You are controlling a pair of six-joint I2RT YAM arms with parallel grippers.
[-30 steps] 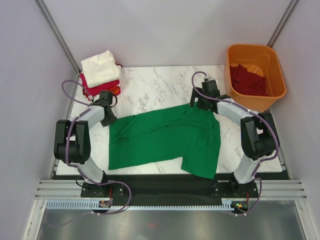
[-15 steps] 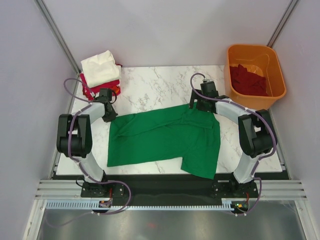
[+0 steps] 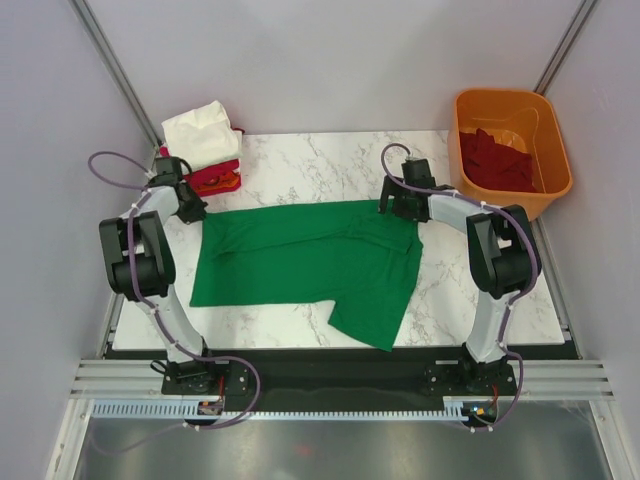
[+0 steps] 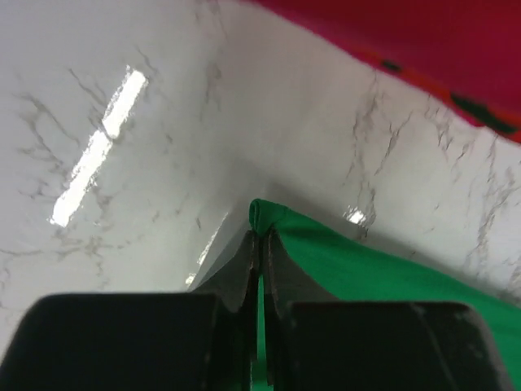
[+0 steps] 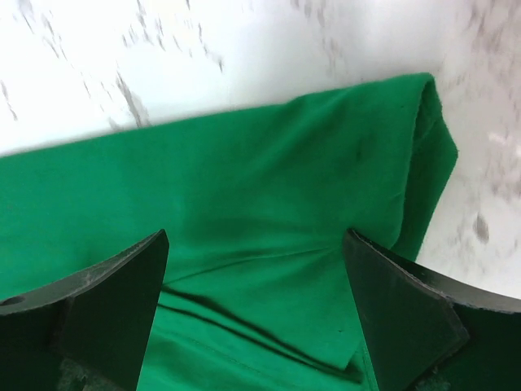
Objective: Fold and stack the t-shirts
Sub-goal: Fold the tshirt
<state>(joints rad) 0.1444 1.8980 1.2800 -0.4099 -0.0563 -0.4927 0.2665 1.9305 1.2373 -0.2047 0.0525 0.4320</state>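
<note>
- Top view: the green t-shirt (image 3: 310,265) lies spread and unfolded on the table (image 3: 300,165). A folded stack (image 3: 200,145) sits at the far left corner, and a maroon shirt (image 3: 493,160) waits in the orange tub (image 3: 548,185). Much seems left to do.
- Left wrist: the left gripper (image 4: 259,240) is clenched on the green t-shirt's (image 4: 366,269) corner.
- Right wrist: the right gripper (image 5: 254,244) gapes wide over the green t-shirt's (image 5: 285,163) other corner, grasping nothing.

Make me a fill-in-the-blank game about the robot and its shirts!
1. The left end effector is shut on a corner of the ____ t-shirt.
2. The right end effector is wide ____ at the same shirt.
3. The maroon shirt lies inside the ____ tub.
4. The pile of folded shirts sits at the far ____ corner of the table.

Missing words: green, open, orange, left.
</note>
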